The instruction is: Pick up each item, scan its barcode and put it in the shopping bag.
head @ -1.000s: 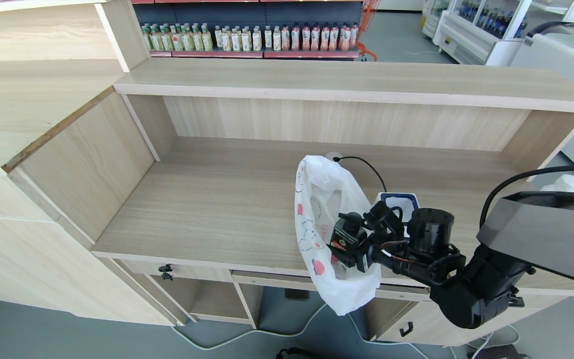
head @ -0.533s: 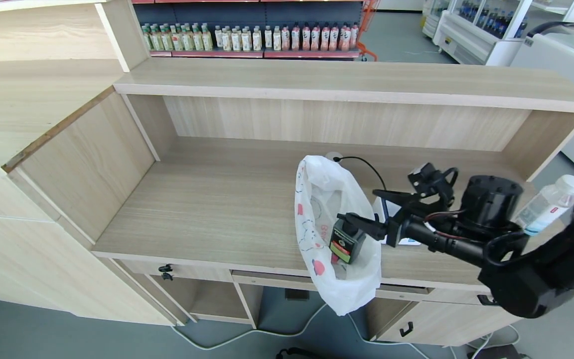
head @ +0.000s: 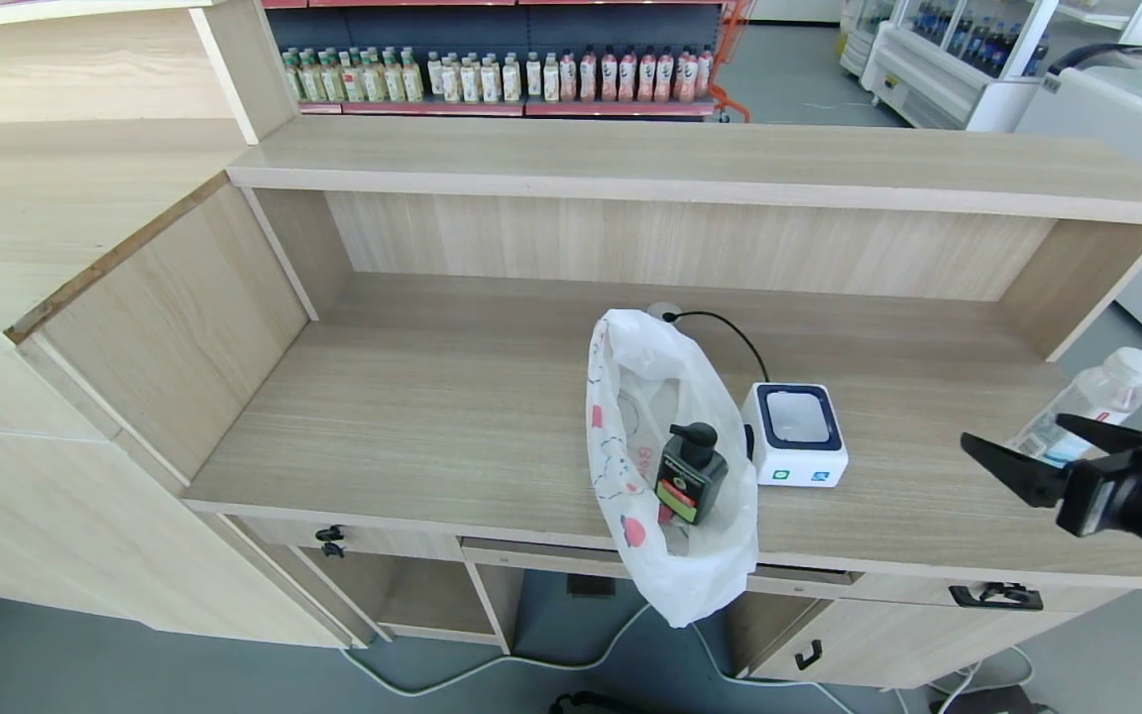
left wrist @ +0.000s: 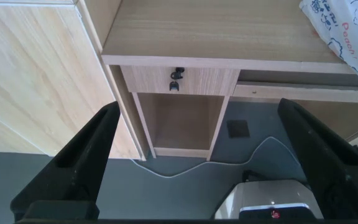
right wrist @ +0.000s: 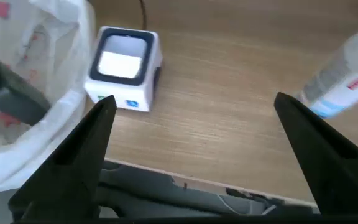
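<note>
The counter (head: pixel 452 416) bears the bag (head: pixel 611 466), which sags over its front edge. Well right of the bag, the right gripper (head: pixel 1010 427) hangs with fingers spread wide and nothing between them. The left wrist view adds the left gripper (left wrist: pixel 199 104), also spread and empty, below and left of the bag, facing a drawer (left wrist: pixel 179 79). The scanner (head: pixel 795 433) sits just right of the bag. The water bottle (head: pixel 1086 402) stands upright far right of it. The pump bottle (head: pixel 692 474) stands inside the bag.
</note>
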{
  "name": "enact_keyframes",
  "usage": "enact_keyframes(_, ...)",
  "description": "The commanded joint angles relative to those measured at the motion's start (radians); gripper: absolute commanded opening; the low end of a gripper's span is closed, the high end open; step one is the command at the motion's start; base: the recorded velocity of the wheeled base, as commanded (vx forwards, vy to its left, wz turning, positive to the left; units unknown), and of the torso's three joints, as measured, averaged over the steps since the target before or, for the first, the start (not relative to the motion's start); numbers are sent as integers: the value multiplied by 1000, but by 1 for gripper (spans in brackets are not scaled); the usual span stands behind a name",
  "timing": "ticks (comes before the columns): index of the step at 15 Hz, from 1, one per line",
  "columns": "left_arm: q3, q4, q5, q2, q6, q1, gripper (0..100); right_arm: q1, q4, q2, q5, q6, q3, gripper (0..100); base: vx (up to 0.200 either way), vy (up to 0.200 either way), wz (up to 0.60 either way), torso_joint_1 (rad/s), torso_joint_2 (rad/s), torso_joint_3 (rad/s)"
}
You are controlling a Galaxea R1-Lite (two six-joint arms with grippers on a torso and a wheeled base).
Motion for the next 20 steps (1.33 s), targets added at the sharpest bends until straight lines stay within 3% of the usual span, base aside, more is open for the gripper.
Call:
enact_keyframes(1,0,0,0,0,0,0,100,-109,14,-63,-54,-27,65,100,0,0,0,0,0,0)
enact_keyframes(9,0,-1,1,0,-3,0,100,-124,20,-139,-50,-32,101,100,0,0,0,0,0,0)
enact_keyframes(14,0,-1,1,0,-3,0,100,-138,31,-179,-62,-32,128,100,0,-200,0,0,2,1)
enact_keyframes(17,0,-1,1,0,-7,0,100,-156,105,-235,-62,-32,145,100,0,-200,0,4,1,4)
enact_keyframes(20,0,0,1,0,-7,0,100,-158,135,-245,-62,-31,136,100,-200,-200,0,6,4,2)
